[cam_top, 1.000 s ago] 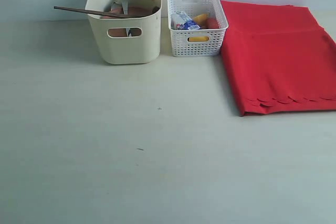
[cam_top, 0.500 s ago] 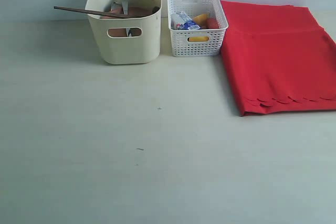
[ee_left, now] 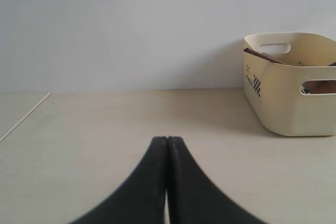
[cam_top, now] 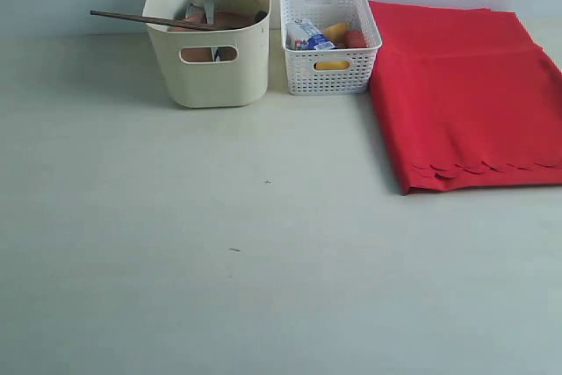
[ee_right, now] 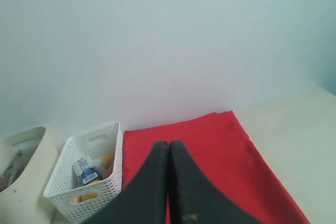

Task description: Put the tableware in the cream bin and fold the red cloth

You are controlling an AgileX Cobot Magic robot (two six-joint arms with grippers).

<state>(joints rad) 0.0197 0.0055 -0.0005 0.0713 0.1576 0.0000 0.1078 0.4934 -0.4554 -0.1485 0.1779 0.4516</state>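
Bin [cam_top: 211, 76] at upper centre-left, chopsticks [cam_top: 132, 18] resting in it and jutting left, basket [cam_top: 329, 76] just right of it, cloth [cam_top: 465, 103] at upper right beside the basket

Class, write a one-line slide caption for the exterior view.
Folded red cloth beside white basket and cream bin holding tableware.
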